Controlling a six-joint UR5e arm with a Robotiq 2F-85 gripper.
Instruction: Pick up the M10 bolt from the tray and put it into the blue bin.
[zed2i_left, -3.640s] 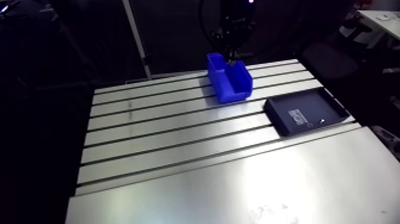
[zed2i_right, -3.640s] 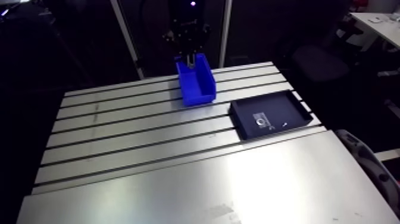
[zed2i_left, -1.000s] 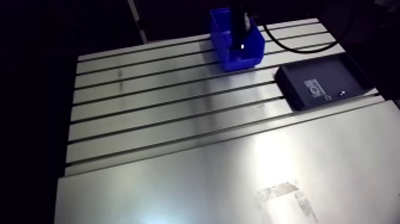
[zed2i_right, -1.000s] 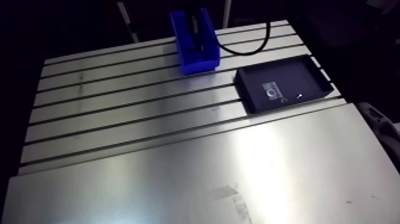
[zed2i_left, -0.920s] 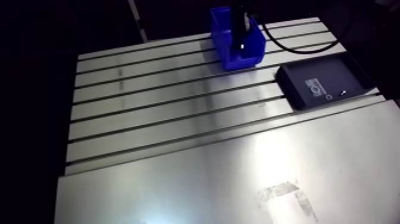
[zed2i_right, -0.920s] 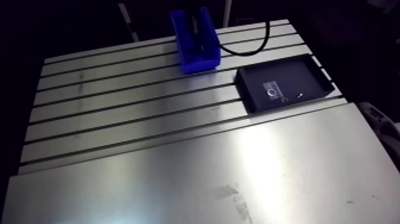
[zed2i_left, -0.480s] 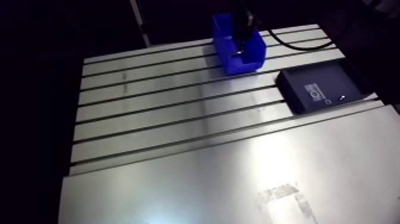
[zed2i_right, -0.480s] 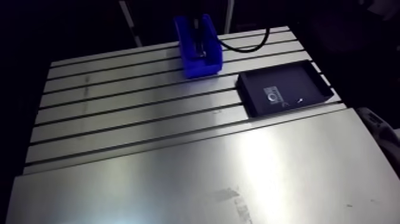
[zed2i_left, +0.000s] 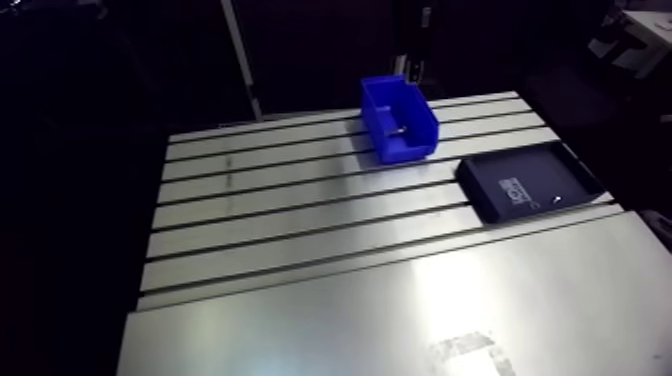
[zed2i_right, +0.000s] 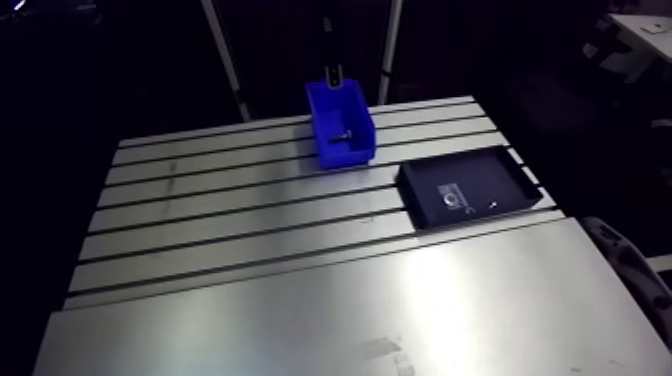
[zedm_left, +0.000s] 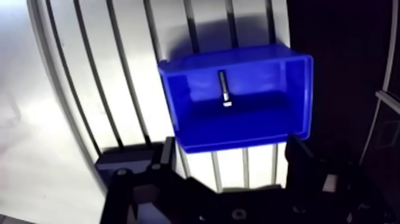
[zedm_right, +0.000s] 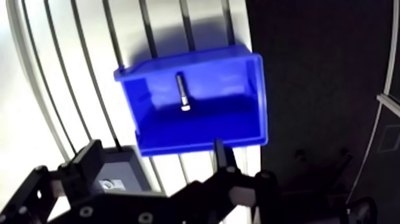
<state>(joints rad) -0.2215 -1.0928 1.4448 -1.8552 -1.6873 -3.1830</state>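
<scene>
The blue bin (zedm_left: 262, 128) stands on the slotted table, seen from above in the wrist view. The M10 bolt (zedm_left: 223, 89), a slim silver bolt, lies flat on the bin's floor, and in the arm view the bolt (zed2i_left: 397, 128) shows as a pale speck inside the bin (zed2i_left: 410, 140). My gripper (zedm_left: 232, 158) hangs above the bin, open, with nothing between its fingers. The black tray (zed2i_left: 540, 165) sits to the right of the bin.
The tray holds a white label, a small ring (zed2i_right: 451, 196) and a tiny pale part (zed2i_right: 490, 203). Dark slots run across the aluminium table (zed2i_left: 300, 200), and a smooth plate (zed2i_left: 400, 310) covers its front half. The bin sits near the table's back edge.
Just before, the gripper reached down inside the bin. It has opened and lifted above the bin, and the bolt now lies loose on the bin's floor. The camera has shifted too.
</scene>
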